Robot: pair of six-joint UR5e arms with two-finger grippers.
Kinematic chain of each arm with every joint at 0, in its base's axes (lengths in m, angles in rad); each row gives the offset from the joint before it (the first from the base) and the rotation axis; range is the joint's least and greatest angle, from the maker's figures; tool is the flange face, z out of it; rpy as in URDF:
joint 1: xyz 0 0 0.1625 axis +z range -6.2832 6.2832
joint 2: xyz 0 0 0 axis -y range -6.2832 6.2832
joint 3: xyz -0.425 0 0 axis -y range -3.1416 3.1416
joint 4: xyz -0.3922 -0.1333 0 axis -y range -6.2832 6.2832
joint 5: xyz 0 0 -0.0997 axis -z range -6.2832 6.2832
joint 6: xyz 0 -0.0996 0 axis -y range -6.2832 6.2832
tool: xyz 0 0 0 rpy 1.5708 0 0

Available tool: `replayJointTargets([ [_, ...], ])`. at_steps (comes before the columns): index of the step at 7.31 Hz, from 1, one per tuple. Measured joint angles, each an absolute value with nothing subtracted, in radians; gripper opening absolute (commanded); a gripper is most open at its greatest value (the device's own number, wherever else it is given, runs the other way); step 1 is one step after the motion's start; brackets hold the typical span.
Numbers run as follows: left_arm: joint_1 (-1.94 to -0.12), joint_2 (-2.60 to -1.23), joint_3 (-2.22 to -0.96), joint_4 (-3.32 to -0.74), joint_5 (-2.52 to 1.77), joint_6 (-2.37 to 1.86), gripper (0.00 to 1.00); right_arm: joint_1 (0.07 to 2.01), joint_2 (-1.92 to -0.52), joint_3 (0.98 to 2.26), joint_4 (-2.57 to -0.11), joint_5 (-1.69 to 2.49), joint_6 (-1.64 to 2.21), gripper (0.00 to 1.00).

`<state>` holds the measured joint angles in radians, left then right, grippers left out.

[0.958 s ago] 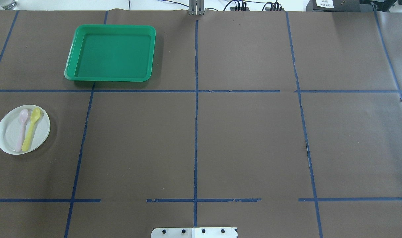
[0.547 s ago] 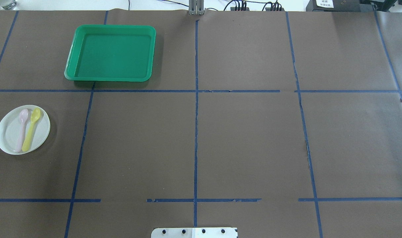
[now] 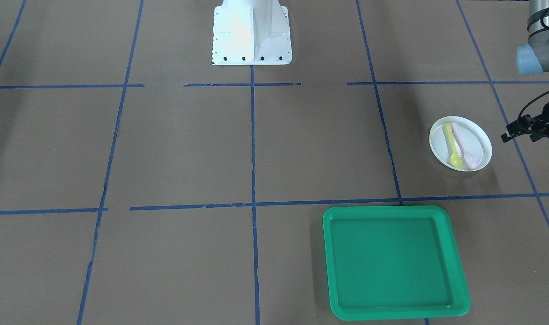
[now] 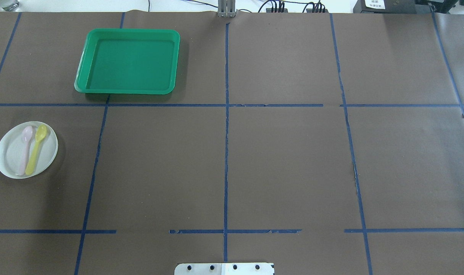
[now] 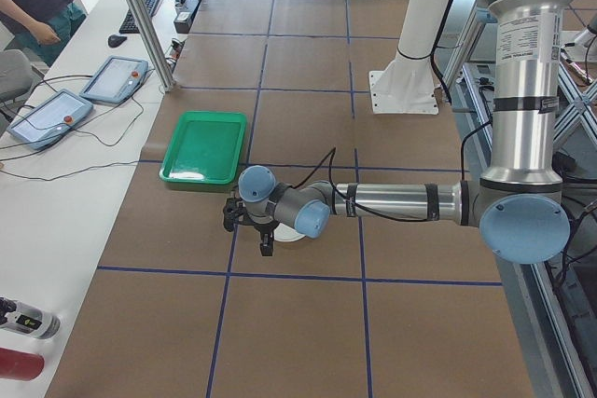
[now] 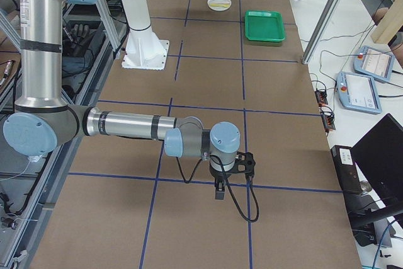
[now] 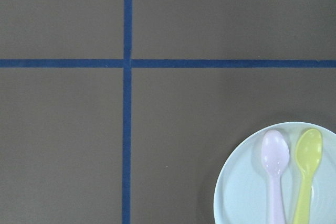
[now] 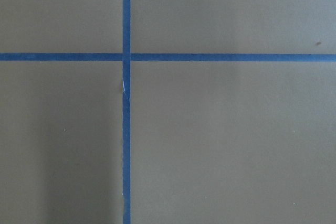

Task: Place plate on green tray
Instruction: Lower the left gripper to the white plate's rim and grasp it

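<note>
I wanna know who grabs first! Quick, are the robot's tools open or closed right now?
Left tool: cannot be told; not holding the plate.
Right tool: cannot be told.

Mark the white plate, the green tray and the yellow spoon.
Small round white plastic plate (image 4: 8, 154): overhead view, bare left part.
Large bright green rectangular plastic tray (image 4: 131, 65): overhead view, middle of its floor.
Yellow plastic spoon (image 4: 35, 151): overhead view, middle of its handle.

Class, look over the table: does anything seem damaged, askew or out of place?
The plate carries a pink spoon and a yellow spoon, odd cargo for moving. The blue tape line nearest the robot has torn gaps.
</note>
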<state>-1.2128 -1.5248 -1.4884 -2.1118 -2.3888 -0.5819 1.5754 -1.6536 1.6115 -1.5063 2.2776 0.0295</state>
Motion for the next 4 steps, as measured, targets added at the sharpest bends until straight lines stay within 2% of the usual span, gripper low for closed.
replayJointTargets([
  [2,-1.121,-1.525,-1.450,-2.216,-2.364,-0.713,1.00,1.575,-1.654,1.611,-1.506,2.278,0.029,1.00],
  [4,-1.089,-1.525,-1.445,-2.235,-2.334,-0.746,0.90,1.575,-1.654,1.612,-1.506,2.278,0.029,1.00],
])
